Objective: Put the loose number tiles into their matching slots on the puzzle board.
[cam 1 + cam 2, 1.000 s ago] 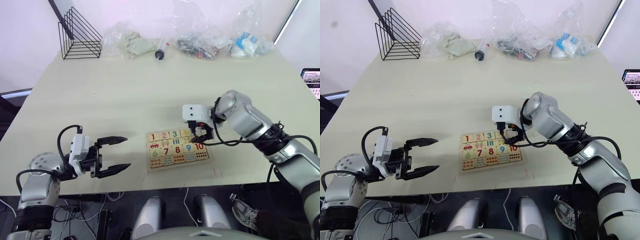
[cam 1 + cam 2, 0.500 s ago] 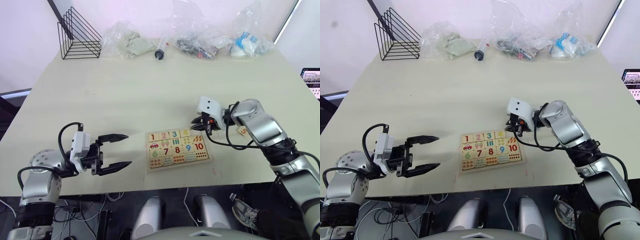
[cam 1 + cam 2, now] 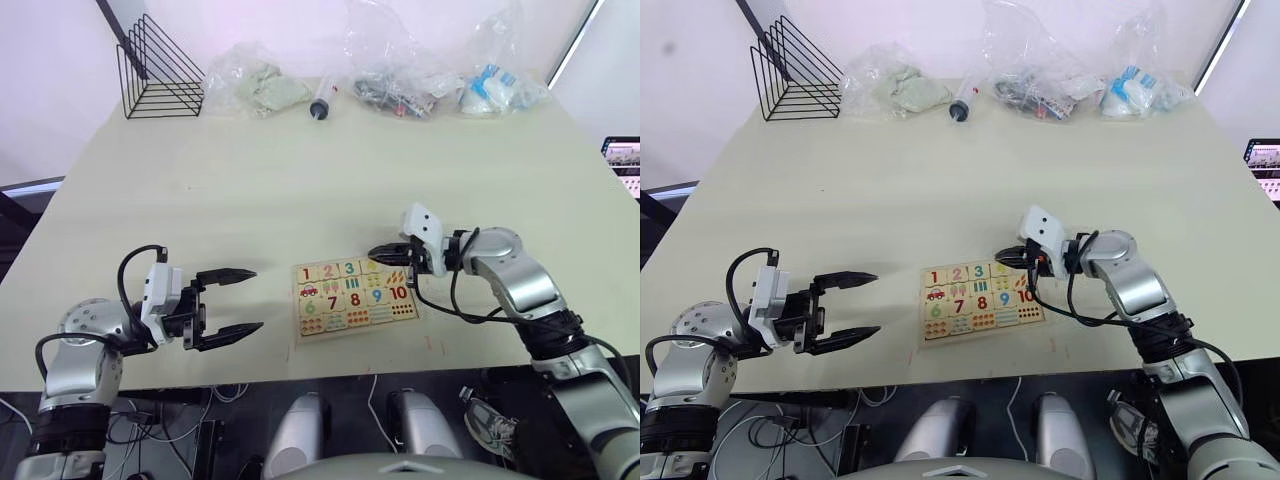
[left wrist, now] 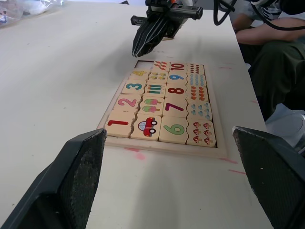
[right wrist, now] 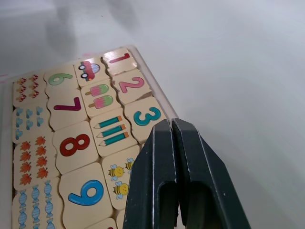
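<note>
Board: the small flat pale-wood puzzle board (image 3: 355,296) with a raised rim lies on the pale cream counter (image 3: 300,170), near its front edge, between the two arms.
Tiles: square wooden tiles with coloured digits, little pictures and dots sit in rows across the board; in the left wrist view the digits 1 to 4 and 6 to 10 read clearly, and no bare recess or loose tile can be made out.
Right end effector: the black two-fingered right end effector (image 3: 1008,257) hovers just above the board's far right corner, fingers pressed together, gripping nothing.
Left end effector: the black left end effector (image 3: 240,302) waits well apart from the board, fingers spread wide and empty.
Handling: the tiles look thin, stiff and light, probably smooth-faced (easy to skid on the counter); a pinch across two opposite edges seems best.
Board grip: likely light enough to shift if nudged, so press straight down when seating.
</note>
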